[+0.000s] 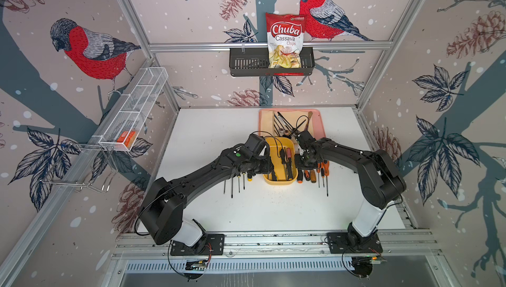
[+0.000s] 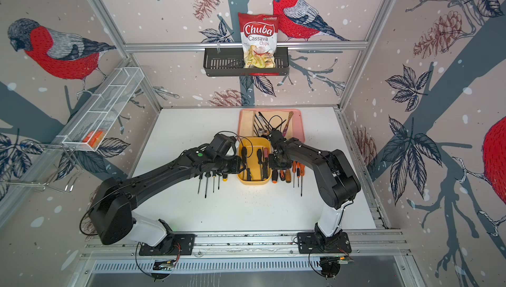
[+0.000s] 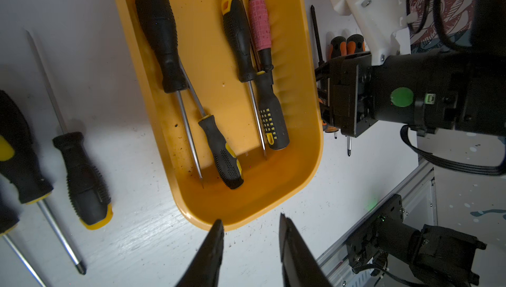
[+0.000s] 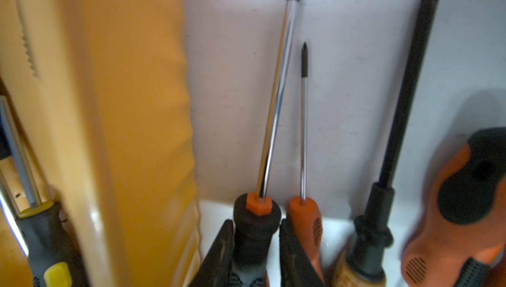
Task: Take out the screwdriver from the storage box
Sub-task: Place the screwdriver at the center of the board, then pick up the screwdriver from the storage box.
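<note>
The mustard-yellow storage box sits mid-table, and the left wrist view shows its floor holding several screwdrivers with black, yellow and pink handles. My left gripper hangs open and empty over the table at the box's near end. Just right of the box is my right gripper. Its fingers flank the black handle of a chrome-shafted screwdriver with an orange collar, which lies on the table outside the box. A thin gap shows beside the handle's narrow part. In a top view this gripper is low beside the box wall.
A row of screwdrivers lies left of the box, another row with orange handles to its right. A pink tray of brushes and tools sits behind. On the back wall, a black basket holds a chips bag.
</note>
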Robot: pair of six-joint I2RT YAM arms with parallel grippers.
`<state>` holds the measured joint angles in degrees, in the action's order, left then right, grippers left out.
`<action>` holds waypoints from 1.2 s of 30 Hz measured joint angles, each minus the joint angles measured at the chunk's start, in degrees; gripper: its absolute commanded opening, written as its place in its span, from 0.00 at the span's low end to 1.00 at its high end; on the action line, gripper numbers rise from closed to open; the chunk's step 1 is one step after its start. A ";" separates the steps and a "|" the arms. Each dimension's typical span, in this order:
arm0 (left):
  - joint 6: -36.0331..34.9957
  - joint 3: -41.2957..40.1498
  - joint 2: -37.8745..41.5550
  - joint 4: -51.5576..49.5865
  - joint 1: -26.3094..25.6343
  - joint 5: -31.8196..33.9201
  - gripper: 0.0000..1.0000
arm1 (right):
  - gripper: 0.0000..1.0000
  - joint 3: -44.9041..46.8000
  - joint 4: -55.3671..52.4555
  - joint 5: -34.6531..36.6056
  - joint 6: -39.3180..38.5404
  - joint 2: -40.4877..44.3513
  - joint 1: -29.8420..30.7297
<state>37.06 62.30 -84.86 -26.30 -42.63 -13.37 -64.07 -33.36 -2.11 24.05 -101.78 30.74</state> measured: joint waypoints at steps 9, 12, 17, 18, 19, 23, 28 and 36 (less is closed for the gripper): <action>0.04 1.49 -1.09 -0.94 0.00 0.44 0.37 | 0.33 0.35 -1.53 0.85 0.33 6.73 0.04; 0.22 2.75 -2.23 -1.27 0.00 1.57 0.37 | 0.34 1.07 -1.97 1.31 0.42 10.10 -0.02; 0.61 5.40 -5.01 -2.14 -0.02 2.73 0.37 | 0.34 3.21 -2.71 1.51 1.42 16.00 -0.02; 0.68 5.81 -5.44 -2.47 -0.02 3.08 0.37 | 0.34 3.56 -2.84 1.51 1.42 16.92 -0.02; 1.09 6.27 -5.88 -2.84 -0.02 3.08 0.37 | 0.34 4.07 -2.78 1.36 1.44 18.12 -0.02; 1.97 8.83 -7.76 -4.24 -0.04 4.52 0.37 | 0.35 6.05 -2.45 -0.76 1.62 22.75 -0.02; 3.17 13.27 -11.43 -6.43 -0.04 6.95 0.37 | 0.37 9.25 0.11 -5.79 1.62 29.05 -0.02; 5.09 19.98 -18.10 -9.79 -0.04 11.74 0.38 | 0.41 14.53 4.76 -14.43 1.49 38.10 0.11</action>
<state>42.15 82.28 -102.96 -36.10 -42.68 -1.63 -49.54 -28.60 -16.53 25.54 -63.68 30.85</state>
